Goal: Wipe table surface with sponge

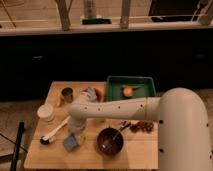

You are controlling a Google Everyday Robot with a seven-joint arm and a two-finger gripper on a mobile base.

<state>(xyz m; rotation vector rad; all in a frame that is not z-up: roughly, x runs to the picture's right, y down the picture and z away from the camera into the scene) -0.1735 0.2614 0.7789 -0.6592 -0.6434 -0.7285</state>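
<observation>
The grey-blue sponge (71,142) lies on the light tan table surface (55,157), near its front left. My white arm reaches from the right across the table. My gripper (75,131) points down right above the sponge, at or touching its top. The dark bowl (110,140) with a utensil in it stands just right of the sponge.
A white-handled brush (56,131) with a black head lies left of the sponge. A white cup (46,113) and a metal can (66,94) stand at the left. A green tray (131,88) holding an orange fruit (128,91) is at the back right. Dark snacks (142,126) lie right of the bowl.
</observation>
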